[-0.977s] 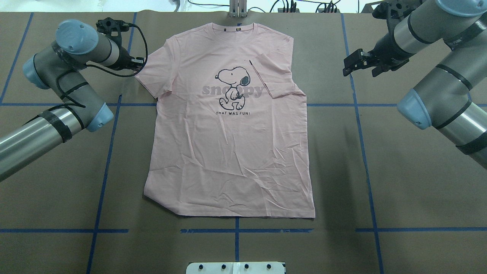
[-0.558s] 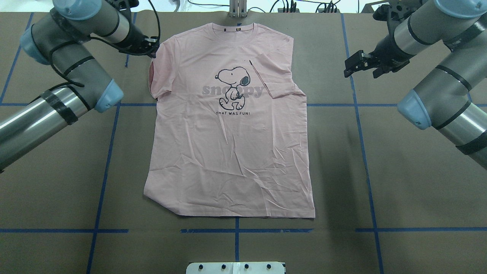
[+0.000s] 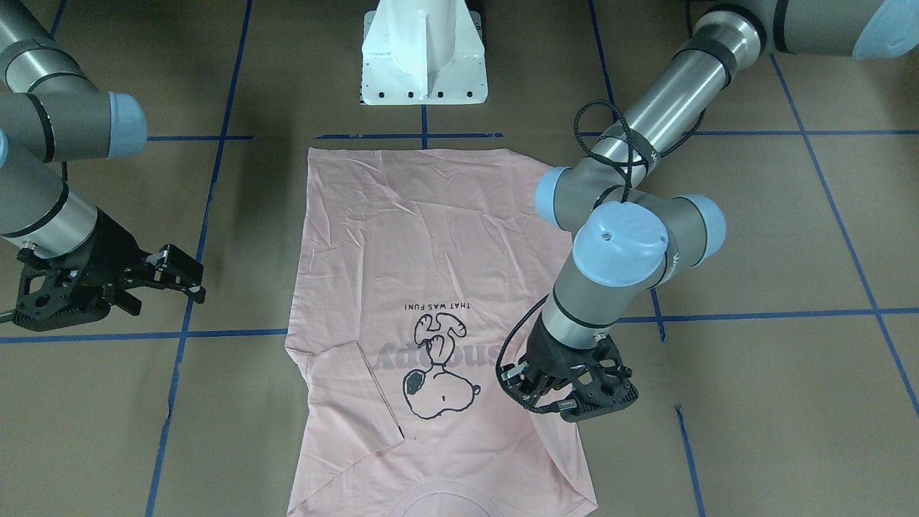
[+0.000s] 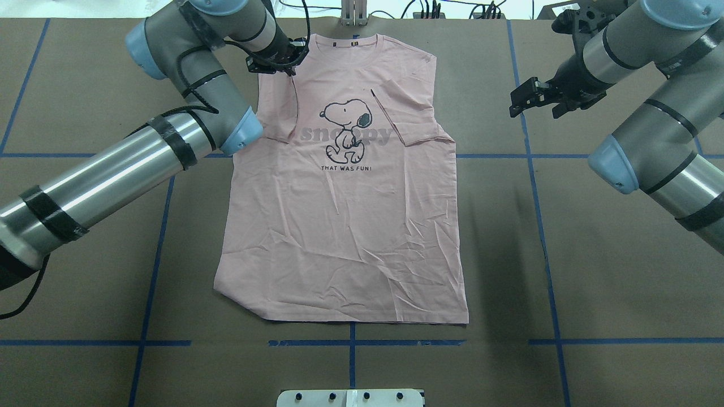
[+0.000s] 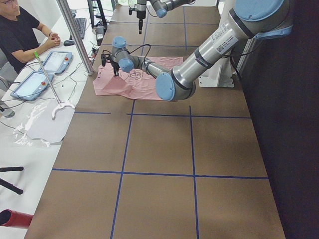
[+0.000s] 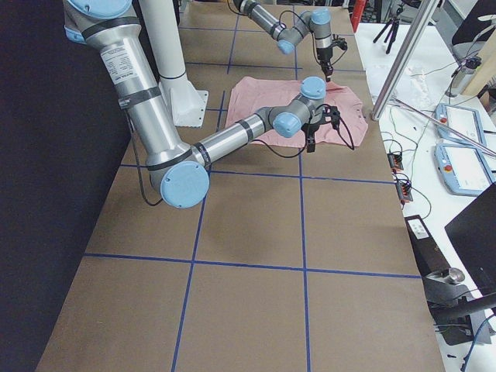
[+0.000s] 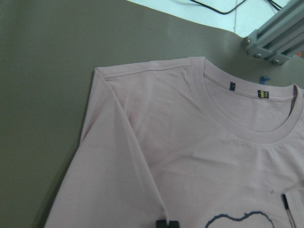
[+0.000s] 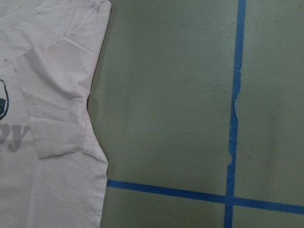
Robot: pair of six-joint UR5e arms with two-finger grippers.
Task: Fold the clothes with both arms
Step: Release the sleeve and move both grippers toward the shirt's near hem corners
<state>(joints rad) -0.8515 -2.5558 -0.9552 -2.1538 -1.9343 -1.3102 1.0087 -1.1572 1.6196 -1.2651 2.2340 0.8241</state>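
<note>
Shirt (image 4: 345, 226) flat mid-table; left gripper (image 4: 283, 65) pinches its sleeve (image 4: 277, 107), folded inward at 11 o'clock. Right gripper (image 4: 520, 102) open, idle at 2 o'clock. Risk: late release drags sleeve, bunching the fold.

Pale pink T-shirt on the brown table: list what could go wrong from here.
1. The left gripper looks shut on the folded-in sleeve of the pale pink cartoon-dog T-shirt; lifting before opening could drag that sleeve back out.
2. The near hem corner on the robot's left looks tucked under, so later folds may come out crooked.
3. The open right gripper hangs off the shirt; nothing pins the cloth if it slides.
</note>
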